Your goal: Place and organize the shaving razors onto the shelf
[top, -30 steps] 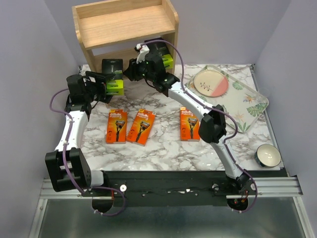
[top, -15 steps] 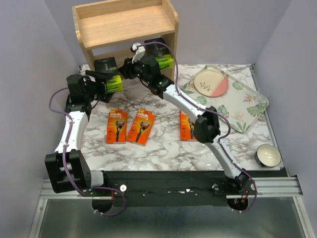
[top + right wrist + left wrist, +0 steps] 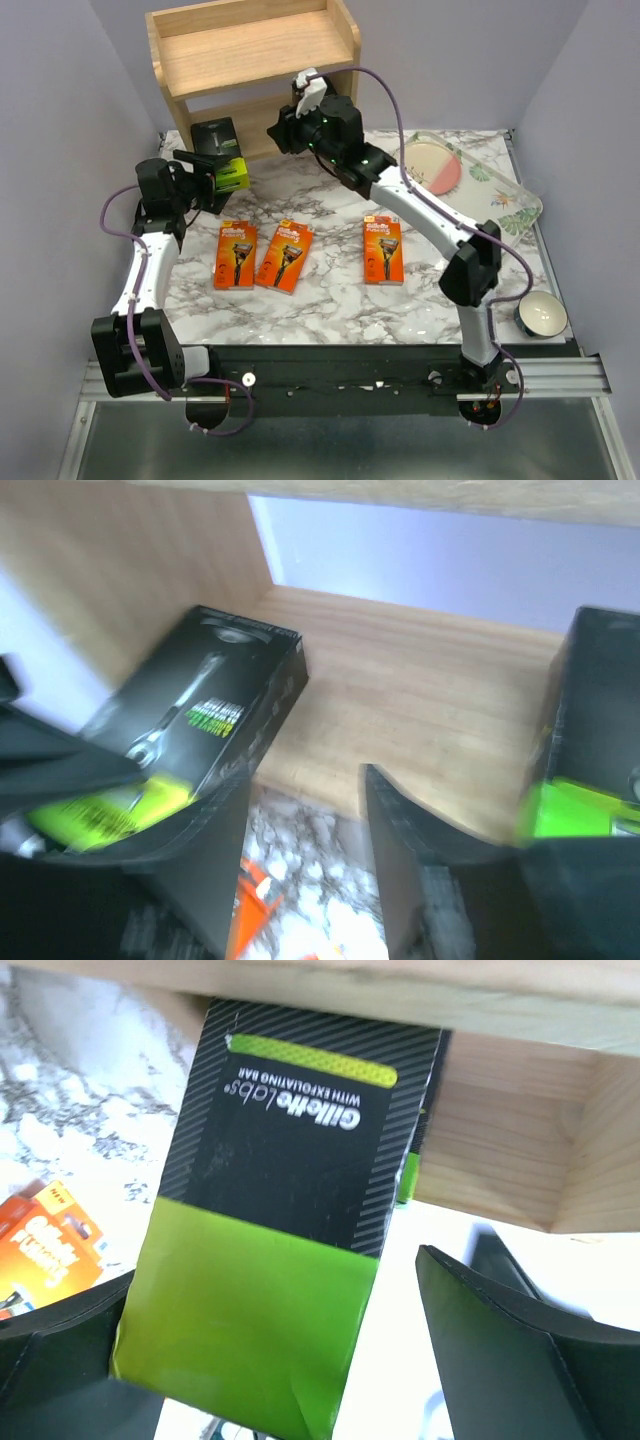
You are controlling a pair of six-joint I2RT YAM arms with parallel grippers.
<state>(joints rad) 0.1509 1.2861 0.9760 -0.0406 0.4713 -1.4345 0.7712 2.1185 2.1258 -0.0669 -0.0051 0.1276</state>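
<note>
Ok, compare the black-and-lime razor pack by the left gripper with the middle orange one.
The black-and-lime razor pack reaches into the wooden shelf's lower tier; the middle orange razor pack lies on the marble table. The black one sits between the left gripper's open fingers; the orange one lies untouched. Both are flat rectangles.

In view are three orange razor packs (image 3: 235,256) (image 3: 285,257) (image 3: 383,251), two black razor packs with lime-green ends (image 3: 200,740) (image 3: 595,770), one two-tier wooden shelf (image 3: 255,50), one floral tray (image 3: 510,205), one pink-and-cream plate (image 3: 445,165), one small bowl (image 3: 540,313), and two robot arms (image 3: 145,270) (image 3: 430,215).
</note>
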